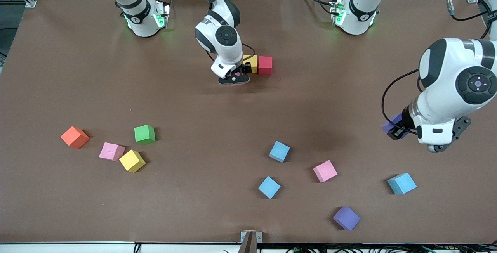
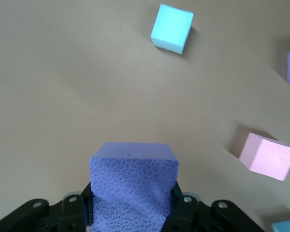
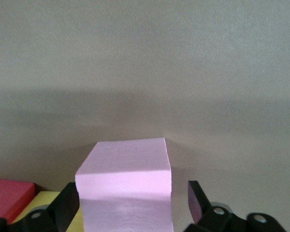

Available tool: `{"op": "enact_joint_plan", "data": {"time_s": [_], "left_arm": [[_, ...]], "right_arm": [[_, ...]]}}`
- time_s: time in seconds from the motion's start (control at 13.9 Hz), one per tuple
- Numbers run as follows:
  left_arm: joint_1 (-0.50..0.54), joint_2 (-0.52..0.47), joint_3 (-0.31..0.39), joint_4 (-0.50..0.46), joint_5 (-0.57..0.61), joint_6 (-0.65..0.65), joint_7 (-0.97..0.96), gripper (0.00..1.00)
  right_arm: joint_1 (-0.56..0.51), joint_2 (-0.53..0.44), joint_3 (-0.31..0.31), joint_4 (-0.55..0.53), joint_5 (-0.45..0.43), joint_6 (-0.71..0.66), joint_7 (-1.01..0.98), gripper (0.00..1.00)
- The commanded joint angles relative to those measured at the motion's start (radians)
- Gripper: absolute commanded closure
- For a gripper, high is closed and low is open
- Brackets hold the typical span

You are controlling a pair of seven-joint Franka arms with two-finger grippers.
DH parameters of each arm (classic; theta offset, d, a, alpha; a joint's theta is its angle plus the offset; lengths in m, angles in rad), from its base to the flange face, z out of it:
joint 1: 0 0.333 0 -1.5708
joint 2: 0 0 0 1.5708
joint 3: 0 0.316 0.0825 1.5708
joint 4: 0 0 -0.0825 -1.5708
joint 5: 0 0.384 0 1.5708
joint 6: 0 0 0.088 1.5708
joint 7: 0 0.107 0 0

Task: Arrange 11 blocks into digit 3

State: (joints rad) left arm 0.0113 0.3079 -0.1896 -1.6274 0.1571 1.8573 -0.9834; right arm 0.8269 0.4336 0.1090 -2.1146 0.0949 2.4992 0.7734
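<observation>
Digit 3, place: two blocks stand on the desk (image 1: 77,70) midway between the arm bases, well apart from the loose blocks, which all lie nearer the front camera.
Digit 3, members: a yellow block (image 1: 252,63) and a red block (image 1: 265,65) touch side by side, the red one toward the left arm's end.
Digit 3, long axis: the short row runs along the desk's length, from the right arm's end toward the left arm's end.
Pink block at the row (image 3: 125,186): it sits on the desk at the yellow block's end of the row, toward the right arm's end. Whether it touches the yellow block cannot be told.
Right jaws: low over this pink block and released. One finger (image 3: 198,200) stands clear of the block's side with a gap showing.
Left jaws: up in the air over the left arm's end of the desk, clenched on a purple block (image 2: 134,186). Its flat sides are squeezed between the fingers.
Loose group, right arm's end: an orange block (image 1: 74,137), a green block (image 1: 145,134), a second pink block (image 1: 112,151) and a second yellow block (image 1: 132,160). The last two touch at a corner.
Loose group, middle to left arm's end: three light blue blocks (image 1: 279,151) (image 1: 269,187) (image 1: 402,183), a third pink block (image 1: 325,170) and a second purple block (image 1: 346,218), all apart and turned at various angles.
Nearest the front camera: the second purple block.
</observation>
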Motion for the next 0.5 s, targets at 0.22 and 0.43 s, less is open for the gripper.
{"op": "enact_joint_plan", "data": {"time_s": [0.22, 0.43], "left_arm": [[0.025, 0.017, 0.01, -0.003, -0.114, 0.057, -0.215, 0.89], [0.032, 0.026, 0.012, -0.005, -0.105, 0.089, -0.418, 0.89]], "right_arm": [[-0.089, -0.042, -0.017, 0.16, 0.006, -0.188, -0.005, 0.0], [-0.196, -0.042, -0.084, 0.273, 0.006, -0.324, -0.008, 0.0]]}}
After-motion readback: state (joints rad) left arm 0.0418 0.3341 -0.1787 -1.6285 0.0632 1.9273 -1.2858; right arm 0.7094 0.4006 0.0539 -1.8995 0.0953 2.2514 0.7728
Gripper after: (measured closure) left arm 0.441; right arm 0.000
